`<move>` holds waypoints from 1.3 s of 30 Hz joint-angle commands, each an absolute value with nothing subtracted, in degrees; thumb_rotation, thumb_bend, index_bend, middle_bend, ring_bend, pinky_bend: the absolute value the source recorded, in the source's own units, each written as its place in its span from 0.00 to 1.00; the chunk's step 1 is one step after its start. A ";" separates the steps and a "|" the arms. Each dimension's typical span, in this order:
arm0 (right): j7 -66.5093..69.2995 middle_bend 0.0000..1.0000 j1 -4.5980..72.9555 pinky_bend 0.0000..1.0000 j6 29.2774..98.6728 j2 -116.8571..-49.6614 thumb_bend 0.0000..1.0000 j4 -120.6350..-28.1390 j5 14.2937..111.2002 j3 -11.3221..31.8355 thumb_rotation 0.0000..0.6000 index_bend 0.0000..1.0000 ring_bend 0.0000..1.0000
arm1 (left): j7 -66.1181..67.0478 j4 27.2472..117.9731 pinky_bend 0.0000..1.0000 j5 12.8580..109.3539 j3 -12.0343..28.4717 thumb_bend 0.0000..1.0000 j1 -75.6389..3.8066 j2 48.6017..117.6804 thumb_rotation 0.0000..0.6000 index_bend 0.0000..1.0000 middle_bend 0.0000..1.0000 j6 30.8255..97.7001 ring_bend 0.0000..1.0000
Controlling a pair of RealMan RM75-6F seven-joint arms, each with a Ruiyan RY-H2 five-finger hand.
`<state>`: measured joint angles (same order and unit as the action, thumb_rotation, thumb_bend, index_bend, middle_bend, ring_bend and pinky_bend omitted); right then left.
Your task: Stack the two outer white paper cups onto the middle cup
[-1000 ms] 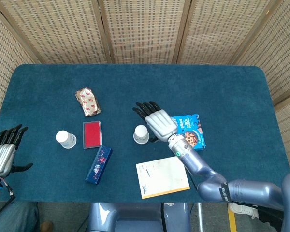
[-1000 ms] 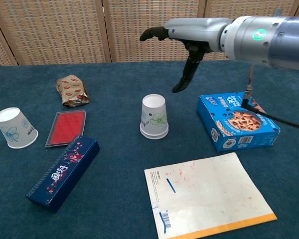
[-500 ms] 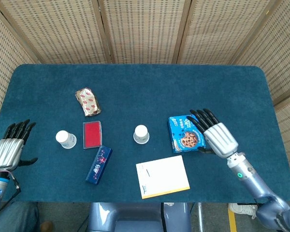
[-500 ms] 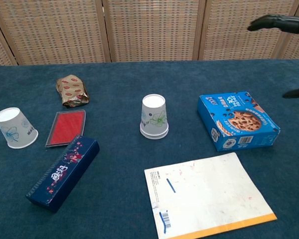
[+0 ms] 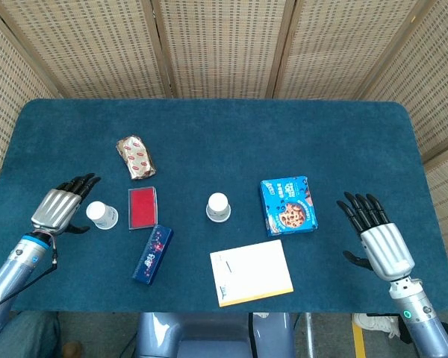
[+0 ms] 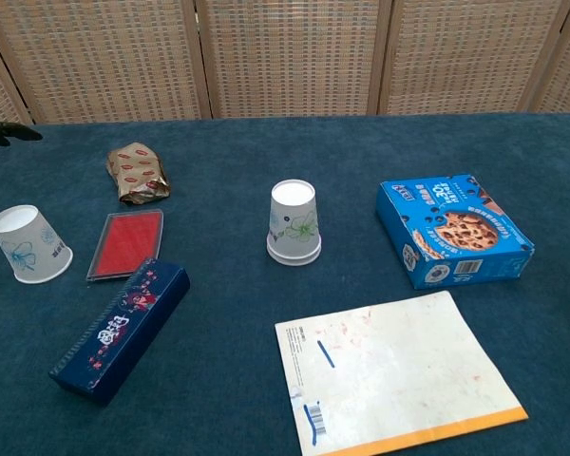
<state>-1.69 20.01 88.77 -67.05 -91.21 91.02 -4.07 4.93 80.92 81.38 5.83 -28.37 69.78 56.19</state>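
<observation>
Two white paper cups show. One cup (image 5: 219, 207) (image 6: 295, 223) stands mouth down in the middle of the table, and a doubled rim shows at its foot. The other cup (image 5: 102, 215) (image 6: 28, 245) stands at the left. My left hand (image 5: 60, 209) hovers just left of that cup, fingers spread and holding nothing; only its dark fingertips (image 6: 5, 133) reach into the chest view. My right hand (image 5: 377, 239) is far off at the front right, fingers apart and empty. It lies outside the chest view.
A blue cookie box (image 5: 289, 206) (image 6: 456, 231) lies right of the middle cup. A red flat case (image 5: 142, 207), a dark blue box (image 5: 152, 253) and a foil snack packet (image 5: 136, 157) sit between the cups. A paper envelope (image 5: 251, 272) lies at the front.
My right hand has drawn back from beside the middle cup, over the cookie box, to the front right. My left hand has moved in from the table's left edge toward the left cup.
</observation>
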 commanded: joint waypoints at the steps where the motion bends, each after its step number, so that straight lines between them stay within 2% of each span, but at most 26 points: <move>1: -1.36 0.00 19.61 0.00 88.35 -66.73 0.00 -91.50 90.60 -3.21 1.00 0.00 0.00 | 6.50 78.72 0.26 79.16 5.95 0.00 -30.88 72.03 1.00 0.08 0.10 52.19 0.14; 11: -0.94 0.00 18.63 0.00 87.01 -66.58 0.00 -91.70 90.84 -1.45 1.00 0.01 0.00 | 8.23 76.03 0.34 75.70 5.53 0.03 -33.42 73.86 1.00 0.28 0.26 47.75 0.28; 19: -0.86 0.00 17.81 0.00 86.37 -66.54 0.00 -91.93 91.31 -0.28 1.00 0.01 0.00 | 6.79 75.02 0.46 75.96 5.35 0.07 -34.09 73.89 1.00 0.52 0.48 48.37 0.47; 28: -0.35 0.00 17.27 0.00 86.08 -66.21 0.00 -92.28 91.57 0.52 1.00 0.02 0.00 | 5.29 80.22 0.47 76.48 7.06 0.08 -34.40 69.89 1.00 0.53 0.49 51.18 0.48; 34: 0.06 0.00 16.95 0.00 86.10 -65.75 0.00 -92.68 91.81 1.13 1.00 0.02 0.00 | 5.27 88.04 0.47 76.40 11.59 0.07 -38.42 64.98 1.00 0.53 0.49 50.59 0.48; 39: 0.40 0.00 16.68 0.00 86.00 -65.32 0.00 -92.97 91.65 1.72 1.00 0.02 0.00 | 6.06 92.02 0.47 73.63 16.24 0.07 -45.42 65.16 1.00 0.52 0.49 45.30 0.48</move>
<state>0.35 16.71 86.04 -65.36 -92.94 91.69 1.68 5.49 90.15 75.15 13.91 -42.41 65.33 47.81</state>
